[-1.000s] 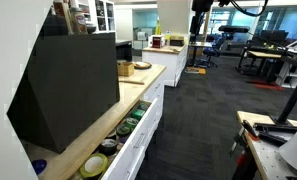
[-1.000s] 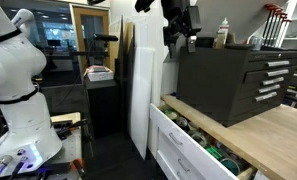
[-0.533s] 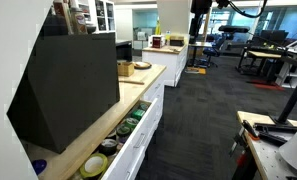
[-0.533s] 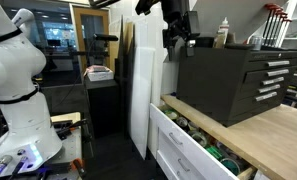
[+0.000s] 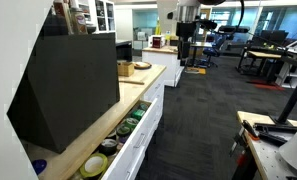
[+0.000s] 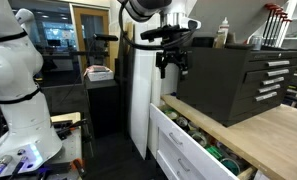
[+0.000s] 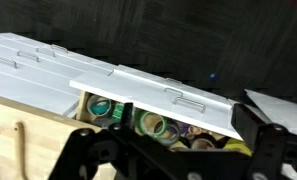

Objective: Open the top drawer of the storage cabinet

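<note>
The white top drawer [image 6: 171, 137] of the storage cabinet sits just under the light wooden counter [image 6: 278, 125]. It stands pulled out, with coloured rolls and other small things packed inside. Both exterior views and the wrist view show it. A large black metal tool chest [image 6: 226, 80] with its own closed drawers rests on the counter above. The black robot gripper [image 6: 172, 68] hangs in the air beside the chest's end, above the open drawer, touching nothing. In the wrist view its jaws are spread wide.

Matt black cabinet [image 6: 220, 85], pale wooden countertop [image 6: 273, 132]
</note>
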`<state>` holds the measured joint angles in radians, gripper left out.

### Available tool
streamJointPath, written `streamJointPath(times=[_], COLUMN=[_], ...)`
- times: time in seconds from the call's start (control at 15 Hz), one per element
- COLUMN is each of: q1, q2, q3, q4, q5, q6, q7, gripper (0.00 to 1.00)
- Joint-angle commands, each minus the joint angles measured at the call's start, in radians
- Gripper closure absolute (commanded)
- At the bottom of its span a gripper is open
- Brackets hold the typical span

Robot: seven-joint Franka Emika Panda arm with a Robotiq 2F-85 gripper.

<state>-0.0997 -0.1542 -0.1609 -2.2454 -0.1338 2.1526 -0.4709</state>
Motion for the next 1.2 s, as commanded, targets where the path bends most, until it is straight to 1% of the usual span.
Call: streamJointPath(times=[0.0, 0.27, 0.33, 0.4, 0.53, 0.8, 0.93, 1.13], q1=[0.034, 0.042, 0.044, 0.029, 0.031, 0.03, 0.034, 0.035], q2=[0.09, 0.172, 0.187, 0.153, 0.178, 0.197, 0.245, 0.361], q3=[0.007, 0.046, 0.06, 0.057, 0.072, 0.073, 0.077, 0.1], q4=[0.028, 0.085, 0.106, 0.057, 0.082, 0.091, 0.068, 0.06], q5=[0.057, 0.091, 0.084, 0.069, 0.069, 0.065, 0.029, 0.038], q6=[0.04, 0.03, 0.013, 0.03, 0.029, 0.031, 0.087, 0.143], q7=[-0.183, -0.388, -0.418, -0.34, -0.378, -0.395, -0.384, -0.435], gripper=[0.0, 0.0, 0.0, 0.0, 0.0, 0.0, 0.0, 0.0])
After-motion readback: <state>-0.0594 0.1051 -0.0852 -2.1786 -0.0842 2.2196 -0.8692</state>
